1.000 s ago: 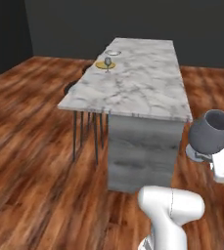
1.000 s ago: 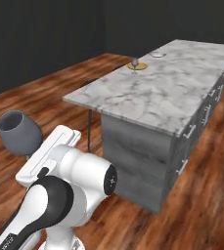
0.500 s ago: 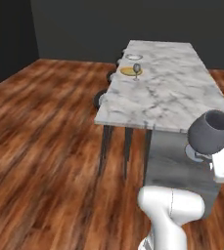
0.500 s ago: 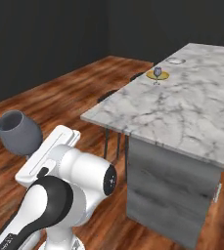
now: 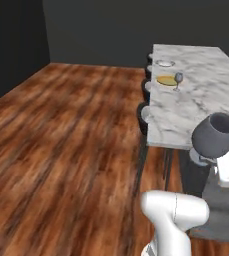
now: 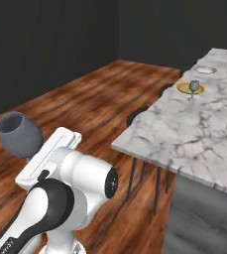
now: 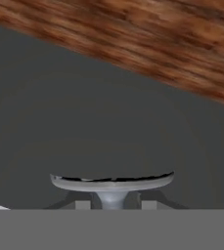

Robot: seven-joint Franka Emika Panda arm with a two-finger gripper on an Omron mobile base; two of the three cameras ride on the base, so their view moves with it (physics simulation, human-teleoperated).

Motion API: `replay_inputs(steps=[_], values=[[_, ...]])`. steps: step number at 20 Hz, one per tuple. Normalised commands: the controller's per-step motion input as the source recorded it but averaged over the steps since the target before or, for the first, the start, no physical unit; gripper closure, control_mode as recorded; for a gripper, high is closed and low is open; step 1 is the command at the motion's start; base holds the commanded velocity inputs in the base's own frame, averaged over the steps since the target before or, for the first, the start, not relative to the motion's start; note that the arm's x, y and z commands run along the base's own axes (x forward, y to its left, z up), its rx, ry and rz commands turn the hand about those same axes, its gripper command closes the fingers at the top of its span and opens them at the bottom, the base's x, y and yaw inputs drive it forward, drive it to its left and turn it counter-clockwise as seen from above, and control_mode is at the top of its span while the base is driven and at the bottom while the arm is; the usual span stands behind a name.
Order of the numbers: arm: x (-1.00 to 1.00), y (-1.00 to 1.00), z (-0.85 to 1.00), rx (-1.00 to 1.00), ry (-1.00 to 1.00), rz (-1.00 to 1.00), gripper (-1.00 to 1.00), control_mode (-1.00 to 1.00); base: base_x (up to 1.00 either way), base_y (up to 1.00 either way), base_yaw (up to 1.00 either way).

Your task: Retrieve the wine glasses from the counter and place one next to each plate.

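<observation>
Hand view has the gripper point(image 7: 112, 204) pinched snug on the stem of a smoky wine glass point(image 5: 214, 137), carried upright short of the marble island point(image 5: 191, 100). Far down that island, another wine glass point(image 5: 178, 78) stands beside the yellow plate point(image 5: 166, 80), white plate point(image 5: 165, 63) just beyond.

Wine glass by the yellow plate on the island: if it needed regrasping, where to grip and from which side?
Take the wine glass by its stem, likely with a level approach from the island's stool-side edge. It stands upright, with a rounded bowl above a thin stem. The yellow plate sits close beside it and the white plate further along, so keep the fingers off those.
</observation>
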Motion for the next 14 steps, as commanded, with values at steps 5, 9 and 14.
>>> replay_inputs(steps=[5, 9, 14], values=[[0.00, 0.00, 0.00, 0.00, 0.00, 0.00, 1.00, 1.00, 1.00, 1.00, -0.02], [0.00, 0.00, 0.00, 0.00, 0.00, 0.00, 1.00, 1.00, 1.00, 1.00, -0.18], [0.00, 0.00, 0.00, 0.00, 0.00, 0.00, 1.00, 1.00, 1.00, 1.00, -0.31]])
